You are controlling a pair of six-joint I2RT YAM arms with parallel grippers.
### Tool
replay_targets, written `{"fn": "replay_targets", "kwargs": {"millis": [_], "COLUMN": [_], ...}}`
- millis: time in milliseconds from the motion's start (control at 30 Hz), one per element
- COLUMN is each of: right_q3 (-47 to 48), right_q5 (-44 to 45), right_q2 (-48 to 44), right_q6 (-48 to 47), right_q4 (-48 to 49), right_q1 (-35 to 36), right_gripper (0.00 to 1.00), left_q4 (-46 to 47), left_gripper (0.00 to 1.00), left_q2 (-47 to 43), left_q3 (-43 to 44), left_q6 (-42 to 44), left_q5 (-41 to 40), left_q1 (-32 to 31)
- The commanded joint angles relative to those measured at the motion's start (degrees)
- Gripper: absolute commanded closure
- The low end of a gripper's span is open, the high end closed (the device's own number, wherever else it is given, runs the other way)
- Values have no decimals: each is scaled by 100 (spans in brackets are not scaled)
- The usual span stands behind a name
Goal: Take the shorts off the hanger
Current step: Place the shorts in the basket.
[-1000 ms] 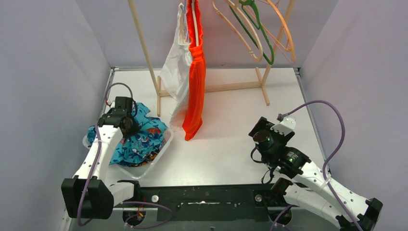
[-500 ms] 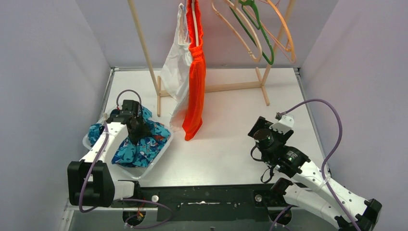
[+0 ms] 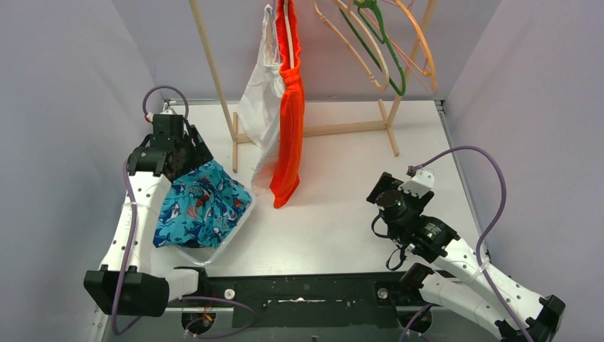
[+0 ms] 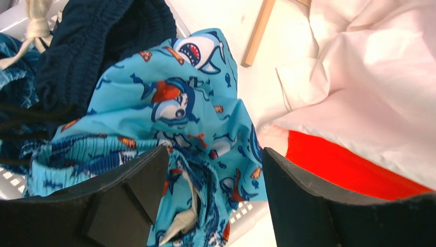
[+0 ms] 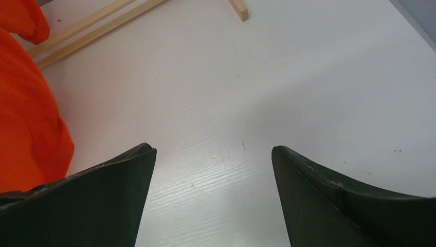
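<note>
Bright orange shorts (image 3: 288, 121) with a gathered waistband hang limp from the wooden rack (image 3: 214, 71), touching a white cloth (image 3: 260, 107); soft teal shark-print shorts (image 3: 203, 206) lie crumpled beside ribbed navy shorts (image 4: 92, 46) in a white slotted basket (image 3: 235, 231); the left end effector (image 4: 213, 159) gapes above them; the right end effector (image 5: 213, 149) is spread over the smooth desk (image 3: 342, 199).

Probably a robotics lab test cell rather than a home: plain pale-lilac wall panels (image 3: 64, 107) boxing in a white surface (image 3: 342, 214), two white arms (image 3: 139, 214) bolted to a black rail (image 3: 306, 292) at its near edge, loose purple cables (image 3: 461, 148), a raw wooden rack (image 3: 214, 71) hung with hangers (image 3: 389, 53).
</note>
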Motion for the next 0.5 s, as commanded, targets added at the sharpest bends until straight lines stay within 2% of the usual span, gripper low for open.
{"fn": "replay_targets", "kwargs": {"millis": [0, 133, 233, 367, 467], "right_q3": [104, 21, -68, -83, -144], "right_q5": [-125, -833, -1544, -1844, -1788], "right_q2": [-27, -202, -389, -506, -513], "right_q6": [-307, -1017, -1492, -1684, -1675], "right_q4": [297, 911, 1437, 1503, 1520], "right_q1": [-38, -42, -40, -36, -42], "right_gripper": [14, 15, 15, 15, 15], "left_q4": [690, 1480, 2022, 2931, 3105], "left_gripper": [32, 32, 32, 35, 40], "left_q2": [557, 1278, 1492, 921, 586], "left_q3": [132, -206, -1100, -2839, -3577], "left_q6": [353, 163, -172, -672, -720], "left_q5": [174, 521, 1555, 2020, 2175], "left_q1": [218, 525, 1048, 1898, 2275]}}
